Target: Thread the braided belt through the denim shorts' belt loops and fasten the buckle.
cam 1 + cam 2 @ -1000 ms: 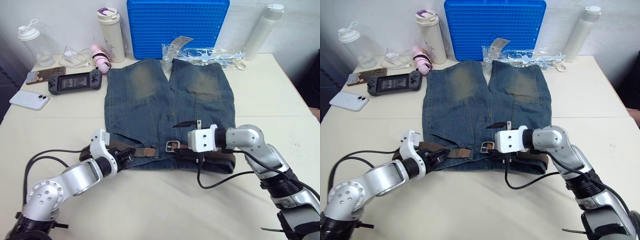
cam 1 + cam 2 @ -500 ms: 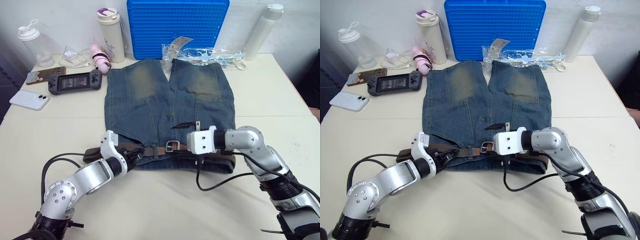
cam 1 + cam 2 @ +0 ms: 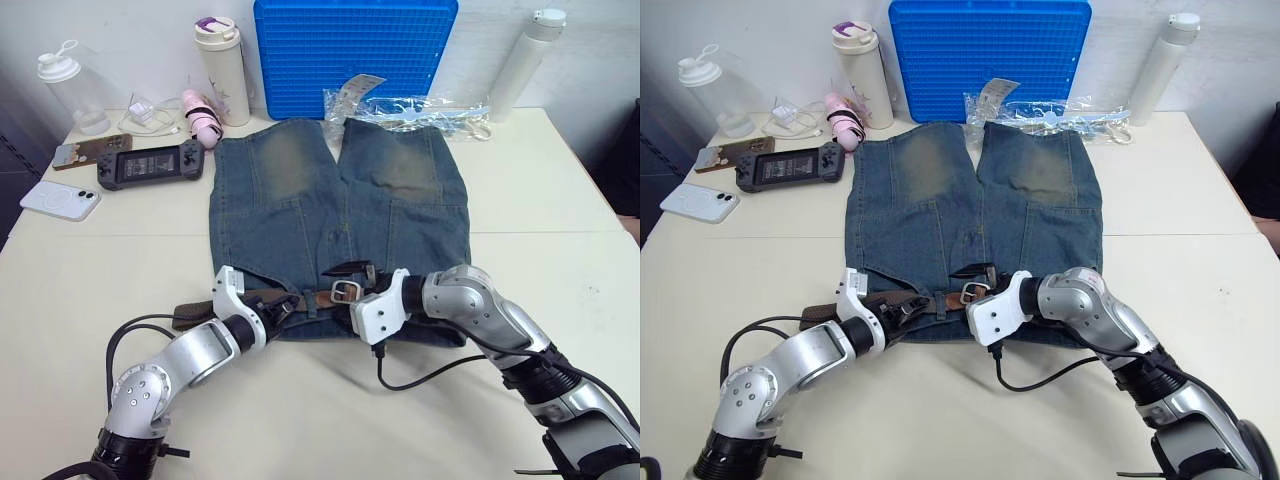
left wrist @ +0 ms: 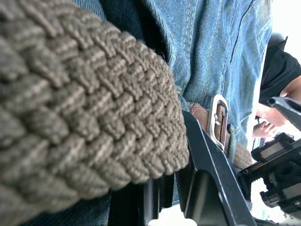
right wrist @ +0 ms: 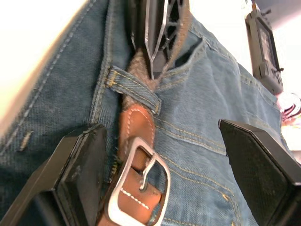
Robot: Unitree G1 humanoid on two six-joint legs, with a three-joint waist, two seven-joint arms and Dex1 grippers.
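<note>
Along the waistband of the shorts (image 3: 340,210), at the near edge of the worktop (image 3: 560,200), the belt (image 3: 255,297) lay threaded under a belt loop (image 5: 134,88), its woven strap ending in a tan leather tab joined to the buckle (image 3: 345,292). That silver frame sat near the middle of the waistband, prong resting across it. On the left, a bend of the belt trailed off the denim onto the worktop. The left claw (image 3: 276,310) was clamped on the belt just left of the buckle, the braid filling the space between its fingers in the left wrist view. The right claw (image 3: 352,280) stood wide, one finger (image 5: 80,165) beside the buckle and the other (image 5: 263,169) well apart over the denim, holding nothing. Beyond the shorts lay a clear bag (image 3: 420,108) and a blue board (image 3: 355,50) against the wall. To the left sat a game console (image 3: 150,163), a phone (image 3: 60,199) and a tumbler (image 3: 222,70)
</note>
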